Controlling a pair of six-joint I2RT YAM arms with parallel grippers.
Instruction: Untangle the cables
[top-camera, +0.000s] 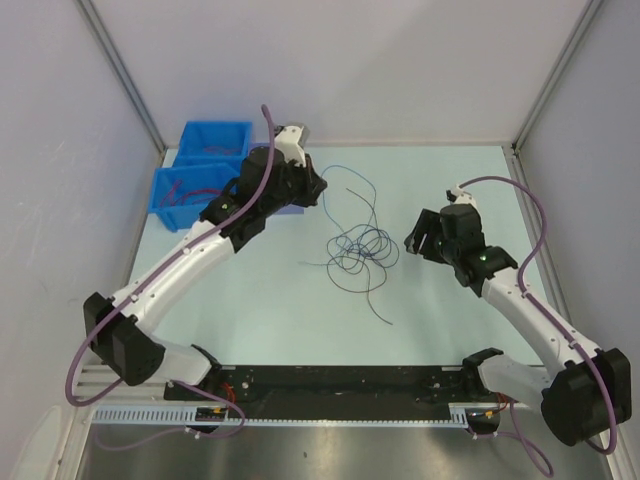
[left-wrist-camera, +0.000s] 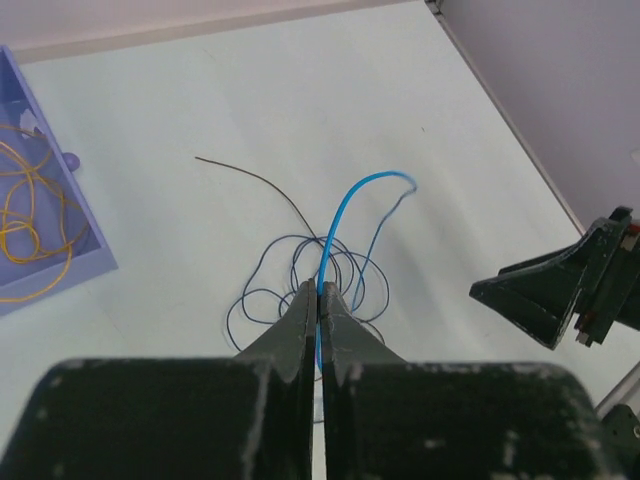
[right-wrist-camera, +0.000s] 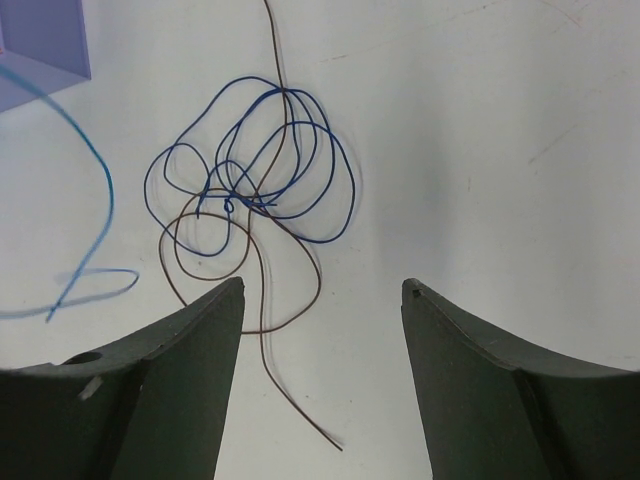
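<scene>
A loose tangle of dark blue cables (top-camera: 360, 250) lies mid-table, with a brown cable (top-camera: 378, 308) looping through it and trailing toward the near edge. My left gripper (top-camera: 316, 190) is shut on a light blue cable (top-camera: 362, 176) and holds it above the table, left of and behind the tangle. In the left wrist view the light blue cable (left-wrist-camera: 340, 215) rises from the closed gripper (left-wrist-camera: 320, 292) over the tangle (left-wrist-camera: 300, 270). My right gripper (top-camera: 422, 240) is open and empty, right of the tangle. In the right wrist view, the tangle (right-wrist-camera: 275, 165) and brown cable (right-wrist-camera: 262, 300) lie ahead of that gripper (right-wrist-camera: 322, 290).
Two blue bins (top-camera: 213, 139) (top-camera: 180, 192) stand at the back left. The nearer one holds red cables (left-wrist-camera: 30, 225). Grey walls close in the table on the left, back and right. My right gripper shows in the left wrist view (left-wrist-camera: 560, 290).
</scene>
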